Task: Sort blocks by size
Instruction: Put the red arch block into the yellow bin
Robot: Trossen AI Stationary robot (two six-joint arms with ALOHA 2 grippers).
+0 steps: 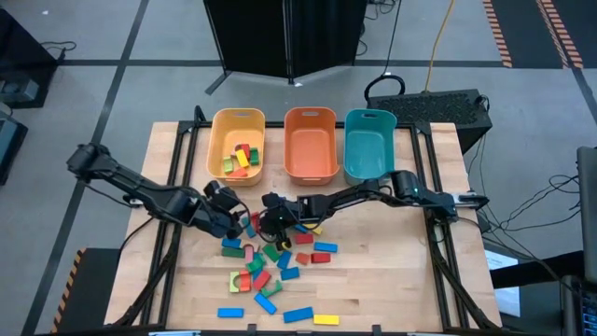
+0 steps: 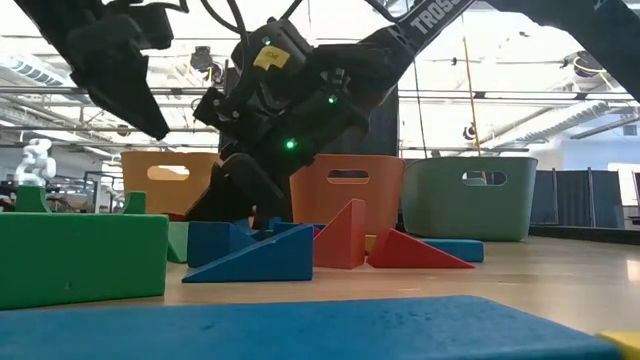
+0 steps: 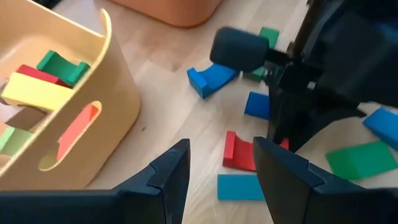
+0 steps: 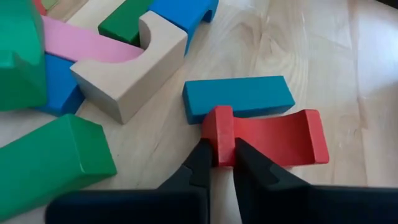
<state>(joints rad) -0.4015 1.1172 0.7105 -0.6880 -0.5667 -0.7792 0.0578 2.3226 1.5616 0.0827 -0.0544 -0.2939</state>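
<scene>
I'm seeing the right gripper [image 4: 222, 163] pinching one leg of a red arch block [image 4: 273, 138] that is lying flat on the table [image 4: 323, 56], touching a blue bar [image 4: 239, 96] just beside it. The left gripper [image 3: 221, 174] is hovering with fingers spread near the yellow bin [image 1: 237, 142] — a few blocks are sitting inside it. The remaining blocks [image 1: 270, 280] are lying scattered across the table in front of the yellow bin and orange bin.

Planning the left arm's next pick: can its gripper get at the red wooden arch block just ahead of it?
Probably not now: the right gripper is shut on that red arch block, its arm crowding the left gripper.
</scene>
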